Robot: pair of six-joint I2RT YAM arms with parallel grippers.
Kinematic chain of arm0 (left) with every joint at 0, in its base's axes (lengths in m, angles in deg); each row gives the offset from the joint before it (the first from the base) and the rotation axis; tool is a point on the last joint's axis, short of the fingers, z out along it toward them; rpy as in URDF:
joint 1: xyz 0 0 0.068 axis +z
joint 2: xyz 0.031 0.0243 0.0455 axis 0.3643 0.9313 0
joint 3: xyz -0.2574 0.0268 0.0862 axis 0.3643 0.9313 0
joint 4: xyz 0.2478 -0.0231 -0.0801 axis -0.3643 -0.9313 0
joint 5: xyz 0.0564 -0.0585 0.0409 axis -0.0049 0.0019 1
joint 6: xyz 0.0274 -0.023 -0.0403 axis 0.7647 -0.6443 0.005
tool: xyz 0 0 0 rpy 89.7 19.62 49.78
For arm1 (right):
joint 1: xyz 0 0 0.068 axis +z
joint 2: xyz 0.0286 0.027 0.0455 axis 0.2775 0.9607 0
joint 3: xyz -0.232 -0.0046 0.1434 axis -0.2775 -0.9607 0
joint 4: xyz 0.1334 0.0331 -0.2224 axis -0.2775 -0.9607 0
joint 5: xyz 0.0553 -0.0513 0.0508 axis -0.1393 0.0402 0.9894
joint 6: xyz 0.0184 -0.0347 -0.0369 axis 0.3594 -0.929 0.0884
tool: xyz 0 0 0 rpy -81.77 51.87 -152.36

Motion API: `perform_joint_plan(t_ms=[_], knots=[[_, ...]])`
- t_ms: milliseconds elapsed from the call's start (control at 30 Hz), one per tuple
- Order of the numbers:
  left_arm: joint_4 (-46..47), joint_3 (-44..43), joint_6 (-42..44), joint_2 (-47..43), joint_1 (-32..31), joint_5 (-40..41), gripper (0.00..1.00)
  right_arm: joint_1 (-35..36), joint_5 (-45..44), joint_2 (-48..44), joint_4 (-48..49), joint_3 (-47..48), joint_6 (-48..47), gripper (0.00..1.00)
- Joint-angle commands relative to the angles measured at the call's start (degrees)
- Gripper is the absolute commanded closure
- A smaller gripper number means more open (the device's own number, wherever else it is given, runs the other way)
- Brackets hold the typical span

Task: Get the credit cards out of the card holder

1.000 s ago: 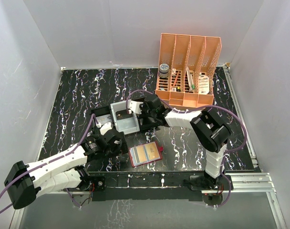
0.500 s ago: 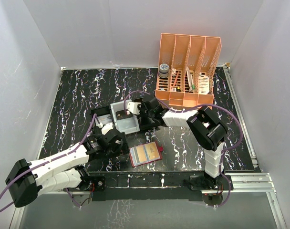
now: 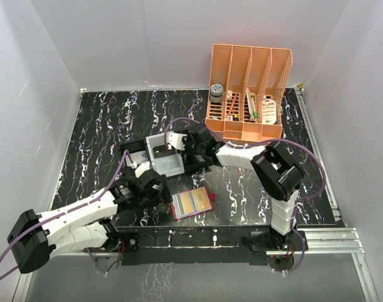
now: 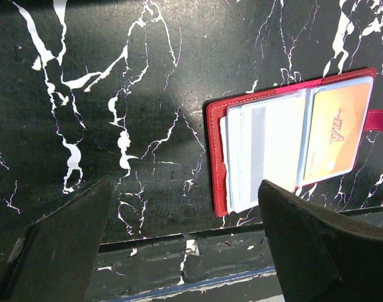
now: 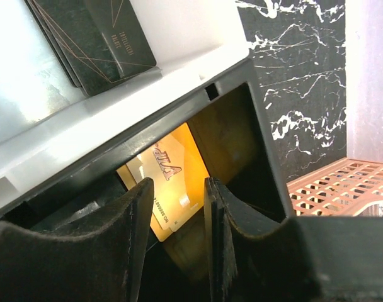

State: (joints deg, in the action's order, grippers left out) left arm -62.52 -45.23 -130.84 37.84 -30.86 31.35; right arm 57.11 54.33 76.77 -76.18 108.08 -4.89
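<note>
At the left gripper (image 4: 186,189): spread wide, holding nothing, hanging above black white-veined tabletop (image 4: 116,94). Ahead and to the right of its fingers: small flat red leather-like card holder (image 4: 215,157), lying open, with pale grey plastic card (image 4: 267,151) and orange plastic card (image 4: 336,138) sitting in the sleeves. At the right gripper (image 5: 177,185): parted narrowly, gripping nothing. Just beyond the tips: second orange plastic card (image 5: 160,157), down in black tray compartment (image 5: 254,145). Judged step: one card dropped off. Next: back to the holder, pinching a card edge cleanly.

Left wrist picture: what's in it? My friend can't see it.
An open red card holder lies on the black marbled table, a grey card and an orange card in its pockets. The jaws stand wide open.
</note>
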Motion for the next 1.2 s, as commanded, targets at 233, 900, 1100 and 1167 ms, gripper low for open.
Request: perform_joint_plan(t_ms=[233,900,1100,1167], knots=[[3.29,-2.92,1.97,-0.20,0.33,-2.72,0.01,-0.87,-1.70,-16.27,10.09,-6.24,16.07,0.55],[19.33,0.58,1.38,-4.44,0.55,-5.44,0.04,-1.65,-7.07,-48.19,-7.64,-30.07,83.81,0.05],[22.06,-1.93,3.82,2.60,0.55,-10.73,0.07,-1.57,6.91,-49.42,-6.11,-35.46,94.91,0.20],[23.84,-2.64,4.97,5.18,0.55,-13.44,0.09,-1.54,10.68,-48.95,-3.69,-36.96,97.32,0.31]])
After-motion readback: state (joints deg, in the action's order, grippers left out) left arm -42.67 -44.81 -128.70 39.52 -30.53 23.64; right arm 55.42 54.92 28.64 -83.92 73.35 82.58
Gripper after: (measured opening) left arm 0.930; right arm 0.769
